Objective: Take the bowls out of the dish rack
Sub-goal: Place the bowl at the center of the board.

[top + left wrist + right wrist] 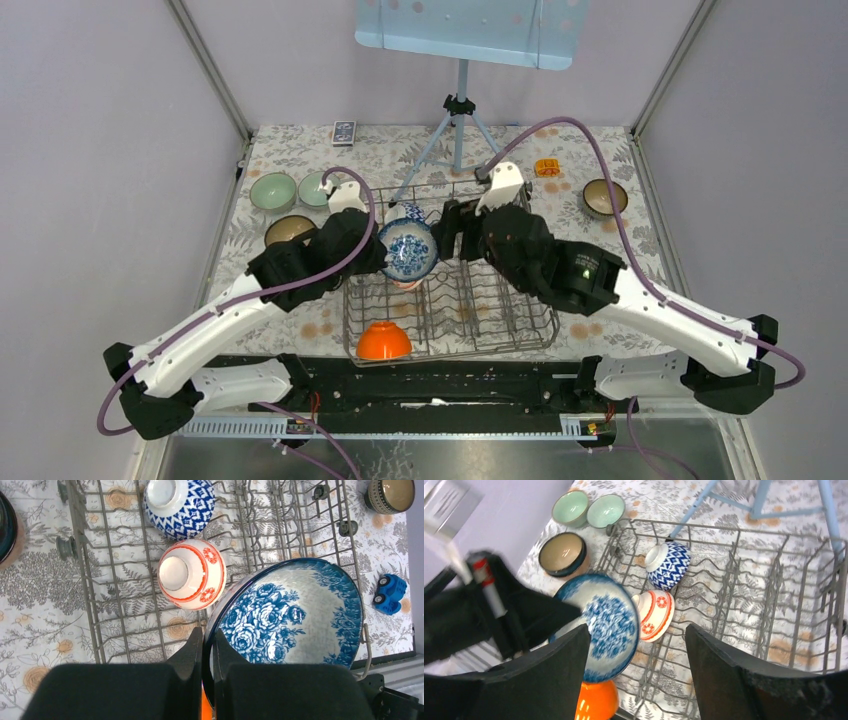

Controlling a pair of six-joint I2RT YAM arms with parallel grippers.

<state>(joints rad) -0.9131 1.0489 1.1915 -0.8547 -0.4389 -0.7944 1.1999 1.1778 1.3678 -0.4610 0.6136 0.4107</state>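
Pinching floral bowl (300, 610) rim above rack (480, 300): left pincer (207, 640); right pincer (636, 630) seemingly clear.

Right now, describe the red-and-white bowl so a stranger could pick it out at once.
Find the grey wire rack mid-table. Three small bowls sit along its left side; take the middle one, the red-and-white bowl, between the orange bowl nearest the arms and the blue-diamond bowl farther back. It alone is white with red rings and medallions.
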